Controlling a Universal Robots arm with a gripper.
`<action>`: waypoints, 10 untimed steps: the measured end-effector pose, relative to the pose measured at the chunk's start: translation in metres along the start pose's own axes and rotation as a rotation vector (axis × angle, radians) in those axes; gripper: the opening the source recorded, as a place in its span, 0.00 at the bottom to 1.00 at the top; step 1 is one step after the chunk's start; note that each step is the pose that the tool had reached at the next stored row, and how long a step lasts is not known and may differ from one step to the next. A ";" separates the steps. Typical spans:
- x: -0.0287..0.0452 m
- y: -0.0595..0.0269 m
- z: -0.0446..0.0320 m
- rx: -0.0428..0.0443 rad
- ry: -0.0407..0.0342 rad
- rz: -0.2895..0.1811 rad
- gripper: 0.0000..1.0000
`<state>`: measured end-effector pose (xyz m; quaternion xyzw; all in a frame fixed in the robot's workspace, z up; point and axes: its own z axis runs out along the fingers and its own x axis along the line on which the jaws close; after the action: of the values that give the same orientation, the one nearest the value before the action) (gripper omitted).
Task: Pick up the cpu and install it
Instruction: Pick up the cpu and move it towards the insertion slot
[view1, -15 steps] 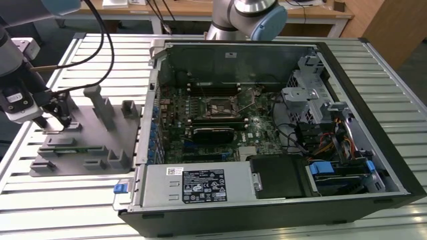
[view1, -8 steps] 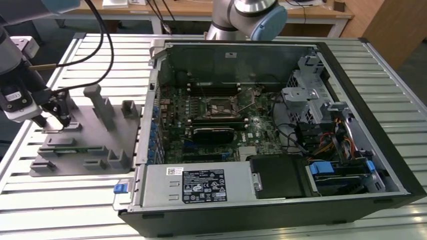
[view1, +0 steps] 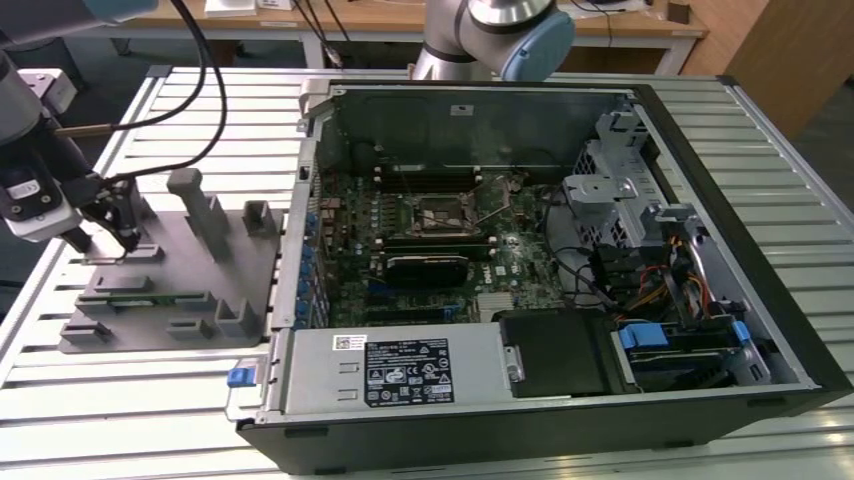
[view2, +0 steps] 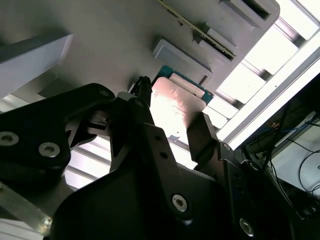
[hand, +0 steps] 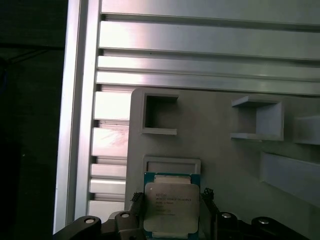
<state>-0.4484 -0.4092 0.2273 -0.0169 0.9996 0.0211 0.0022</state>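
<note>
gripper (view1: 107, 238): low over the grey tray (view1: 160, 292), near that tray's edge on the exterior view's left; jaws closed on the chip, most likely holding it.
cpu (hand: 171, 210): flat in the fingers above the tray, metal plate up, close to the tray edge that borders the slatted table (view1: 134, 400).
relation: straight beneath the gripper, between the two fingers (hand: 208, 199), one at each opposite side of the chip; clamped rather than apart, by the look of it.
axis: nearly square; slightly longer sides seemingly parallel to the fingers, closing line across the shorter span.
step: grasp likely closed, chip already lifted.
socket (view1: 447, 213): on the motherboard (view1: 400, 265) inside the open computer case (view1: 761, 230), well apart from the tray, toward the exterior view's right.
</note>
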 end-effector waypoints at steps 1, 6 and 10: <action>0.0000 0.0000 -0.0004 0.0000 0.0000 0.000 0.53; 0.0000 0.0003 -0.0027 -0.0001 -0.0001 0.000 0.53; 0.0000 0.0004 -0.0045 0.0000 0.0000 0.000 0.53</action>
<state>-0.4483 -0.4090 0.2317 -0.0169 0.9996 0.0211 0.0022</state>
